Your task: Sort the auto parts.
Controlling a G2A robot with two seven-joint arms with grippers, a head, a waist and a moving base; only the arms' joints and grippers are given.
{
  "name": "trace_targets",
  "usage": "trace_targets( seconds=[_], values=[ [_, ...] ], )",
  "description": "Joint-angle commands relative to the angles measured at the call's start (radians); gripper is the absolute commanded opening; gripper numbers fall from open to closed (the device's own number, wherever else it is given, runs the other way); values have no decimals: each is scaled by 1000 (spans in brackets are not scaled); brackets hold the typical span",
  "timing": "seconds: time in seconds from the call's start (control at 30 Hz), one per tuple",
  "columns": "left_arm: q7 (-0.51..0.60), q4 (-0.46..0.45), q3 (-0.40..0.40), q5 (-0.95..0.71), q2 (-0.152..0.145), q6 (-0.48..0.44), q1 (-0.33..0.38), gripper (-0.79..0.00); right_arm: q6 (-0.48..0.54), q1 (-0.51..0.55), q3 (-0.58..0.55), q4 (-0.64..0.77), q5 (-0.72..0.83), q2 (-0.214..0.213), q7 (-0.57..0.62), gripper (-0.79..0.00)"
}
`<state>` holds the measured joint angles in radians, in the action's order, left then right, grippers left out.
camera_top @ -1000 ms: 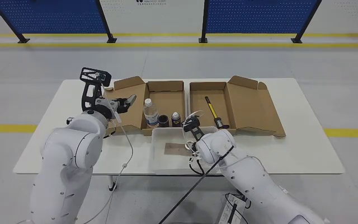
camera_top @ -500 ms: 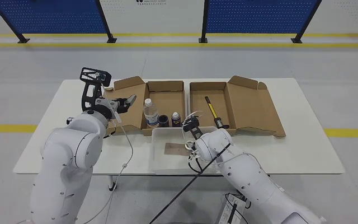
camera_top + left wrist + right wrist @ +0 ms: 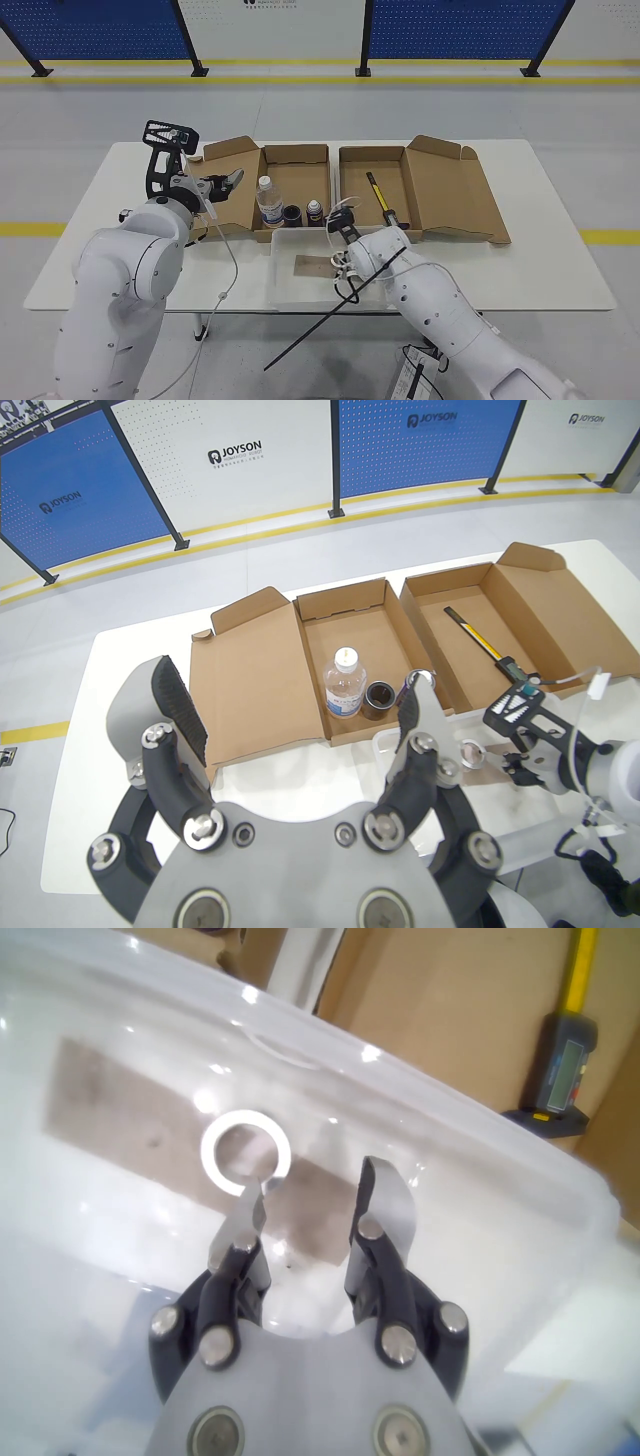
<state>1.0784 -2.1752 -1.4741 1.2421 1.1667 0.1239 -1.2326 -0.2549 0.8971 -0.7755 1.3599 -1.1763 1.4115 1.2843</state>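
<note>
Right tool (image 3: pixel 312 1175) has shifted slightly over the bin (image 3: pixel 475 1153)

Left gripper (image 3: pixel 291 672) raised, right gripper (image 3: pixel 315 1173) lowered, jaws apart

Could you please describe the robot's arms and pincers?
The left arm and right arm are smooth white shells; a black cable trails the right. The left pincer and right pincer have silver fingers, black linkages, grey bases; the left's pads are black, ribbed.

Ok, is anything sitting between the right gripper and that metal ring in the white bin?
Nothing visible. The right gripper is open over the white bin, and the metal ring lies flat on the bin floor right at one fingertip, with no other part between them.
</note>
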Motion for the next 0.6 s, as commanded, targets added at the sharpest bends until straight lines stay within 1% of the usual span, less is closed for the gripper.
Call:
trace_targets(
  seconds=[0.0,0.03,0.1,0.57],
  values=[
    [0,0,0,0,0,0,0,0,0,-9,5,-16,5,6,-5,-394],
    [0,0,0,0,0,0,0,0,2,-13,8,-24,7,8,-7,-382],
    [0,0,0,0,0,0,0,0,2,-21,10,-40,13,14,-12,-397],
    [0,0,0,0,0,0,0,0,11,-49,33,-113,29,45,-21,-394]
  ],
)
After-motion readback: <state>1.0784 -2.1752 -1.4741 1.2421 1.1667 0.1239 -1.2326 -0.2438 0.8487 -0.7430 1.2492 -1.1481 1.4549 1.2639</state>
